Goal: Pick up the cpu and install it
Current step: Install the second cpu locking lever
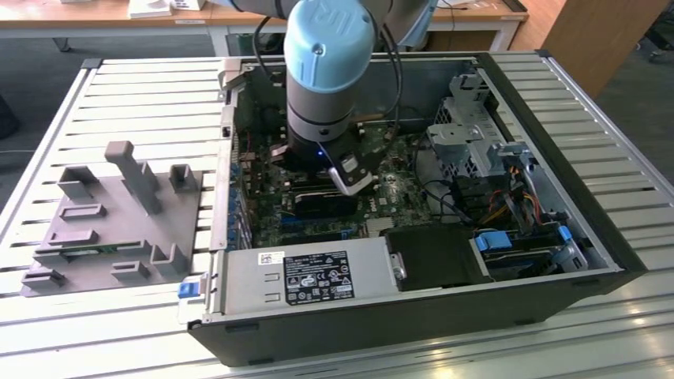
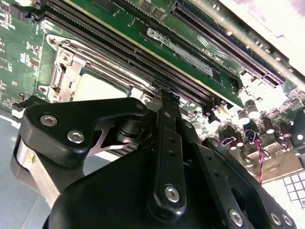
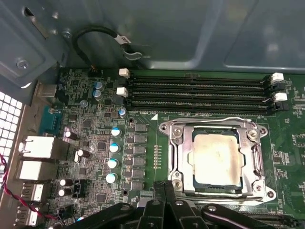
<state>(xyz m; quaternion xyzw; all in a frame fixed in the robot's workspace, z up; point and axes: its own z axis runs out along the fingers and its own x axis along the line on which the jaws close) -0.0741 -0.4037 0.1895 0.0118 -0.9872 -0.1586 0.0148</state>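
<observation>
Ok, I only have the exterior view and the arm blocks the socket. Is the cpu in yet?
Observer: Yes. In the first wrist view the cpu lies flat in the motherboard socket, silvery top up.
Operator: Is the retention frame down?
Observer: The metal frame lies flat around the chip, with its top showing through the opening.
Operator: Where's the gripper relative to it?
Observer: The gripper is at the frame's edge, beside the chip and not over it. I can't tell whether it touches the frame.
</observation>
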